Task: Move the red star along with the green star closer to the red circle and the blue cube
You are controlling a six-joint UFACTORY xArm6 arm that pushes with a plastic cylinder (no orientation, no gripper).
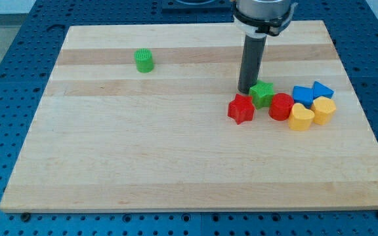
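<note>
The red star (241, 109) lies right of the board's middle. The green star (262, 94) sits just up and right of it, touching or nearly touching. The red circle (281, 106) is right of the green star, close against it. The blue cube (302, 96) is right of the red circle. My tip (247, 89) stands just left of the green star and above the red star, close to both.
A yellow heart (300, 118) and a yellow hexagon (324, 110) lie right of the red circle. A blue triangle (321, 89) is beside the blue cube. A green cylinder (144, 61) stands alone at the upper left. The wooden board (143, 164) rests on a blue pegboard.
</note>
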